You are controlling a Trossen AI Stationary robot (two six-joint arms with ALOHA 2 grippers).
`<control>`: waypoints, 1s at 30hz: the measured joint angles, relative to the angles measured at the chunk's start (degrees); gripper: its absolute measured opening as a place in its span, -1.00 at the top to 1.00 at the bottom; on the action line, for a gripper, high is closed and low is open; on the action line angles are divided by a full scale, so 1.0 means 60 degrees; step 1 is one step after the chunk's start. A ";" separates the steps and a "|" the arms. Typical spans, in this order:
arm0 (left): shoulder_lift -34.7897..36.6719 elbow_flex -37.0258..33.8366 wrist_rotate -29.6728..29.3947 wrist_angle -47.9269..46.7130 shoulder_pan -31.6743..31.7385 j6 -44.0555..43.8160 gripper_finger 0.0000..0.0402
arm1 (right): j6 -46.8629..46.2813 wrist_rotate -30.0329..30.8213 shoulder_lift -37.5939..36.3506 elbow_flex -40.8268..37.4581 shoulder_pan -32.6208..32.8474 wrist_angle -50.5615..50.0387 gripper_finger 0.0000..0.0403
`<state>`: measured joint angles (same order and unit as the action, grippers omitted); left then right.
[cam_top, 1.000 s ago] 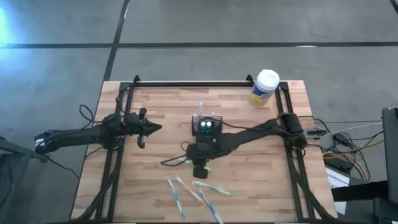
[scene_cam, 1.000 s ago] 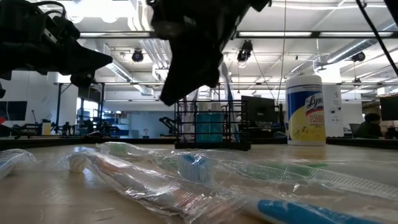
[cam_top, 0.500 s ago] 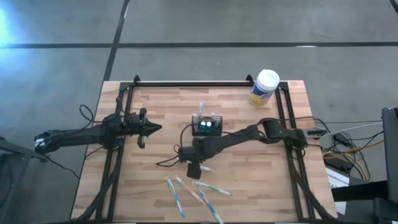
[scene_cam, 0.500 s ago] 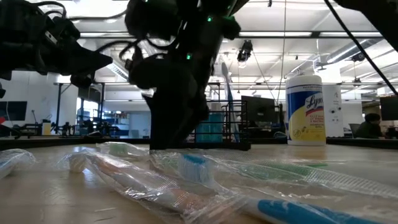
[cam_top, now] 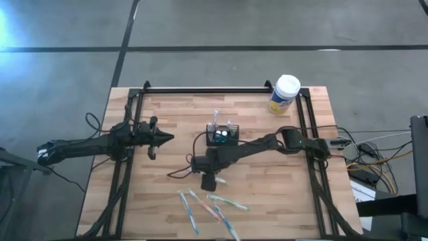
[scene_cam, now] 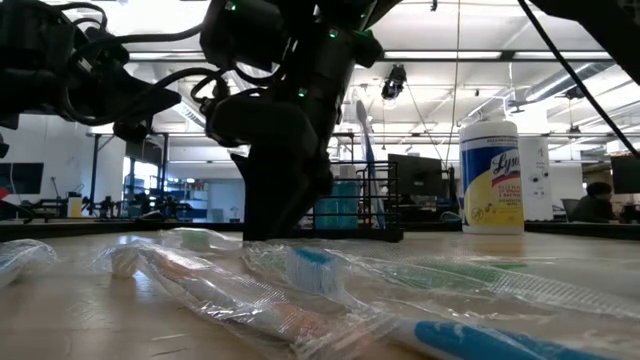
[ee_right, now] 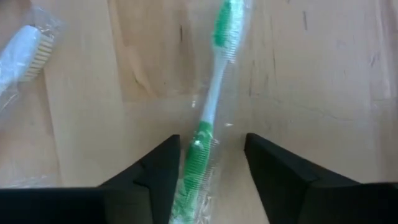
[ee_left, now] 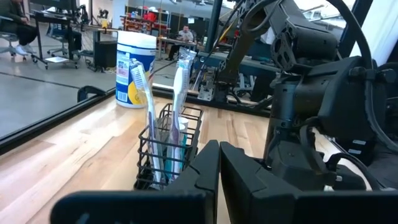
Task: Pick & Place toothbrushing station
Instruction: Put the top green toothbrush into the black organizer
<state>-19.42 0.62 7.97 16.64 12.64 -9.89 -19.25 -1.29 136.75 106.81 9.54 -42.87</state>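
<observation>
Station: the toothbrushing station (cam_top: 223, 136), a black wire-mesh holder, stands upright on the table (cam_top: 267, 194) just behind the right gripper. Two brushes stand in it already, heads up, alongside a teal item.
Target brush: a green toothbrush (ee_right: 208, 112) in a clear wrapper lies flat on the wood, directly beneath the right gripper and running lengthwise through the gap between its fingers.
Right gripper: the right gripper (ee_right: 211, 168) is lowered to the table surface, spread wide, one finger on each side of the handle. Nothing is grasped yet. The straddle appears intended to pinch the handle across its narrow width.
Loose stock: further wrapped toothbrushes (cam_top: 207, 206) lie scattered on the side of the right gripper away from the station, near but apart from it.
Left gripper: the left gripper (cam_top: 162, 138) hovers well to the side of the station, fingers pressed together, holding nothing; it seems parked clear of the work.
Other item: a wipes canister (cam_top: 284, 94) stands at the far corner, well apart.
Risk: judged, the slick wrapper may slip on closure.
</observation>
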 joint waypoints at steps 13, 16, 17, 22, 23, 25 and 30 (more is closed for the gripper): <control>-0.0001 -0.0004 -0.0015 0.0001 -0.0011 -0.0019 0.91 | 0.1018 0.0047 -0.0362 -0.0067 0.0000 -0.0122 0.90; 0.0000 -0.0004 -0.0015 0.0004 -0.0007 -0.0022 0.91 | 0.1206 0.0683 -0.0747 -0.0118 0.0131 -0.0422 0.91; 0.0000 -0.0004 -0.0015 0.0004 -0.0007 -0.0022 0.91 | 0.1262 0.0968 -0.0914 -0.0134 0.0189 -0.0575 0.92; -0.0001 -0.0004 -0.0018 0.0003 -0.0007 0.0029 0.91 | 0.1312 0.2065 -0.2247 -0.0443 0.0445 -0.0666 0.96; -0.0001 -0.0004 -0.0018 0.0000 -0.0007 0.0029 0.91 | 0.1305 0.2181 -0.2519 -0.0570 0.0514 -0.0612 0.96; 0.0000 -0.0004 -0.0018 0.0000 -0.0007 0.0029 0.91 | 0.1323 0.2517 -0.3003 -0.0947 0.0698 -0.0559 0.96; -0.0004 -0.0004 -0.0020 -0.0030 -0.0007 0.0036 0.91 | 0.1539 0.3857 -0.4926 -0.2202 0.1260 0.0188 0.96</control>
<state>-19.44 0.60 7.85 16.46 12.60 -9.67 -10.02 21.85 107.19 93.60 17.10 -41.74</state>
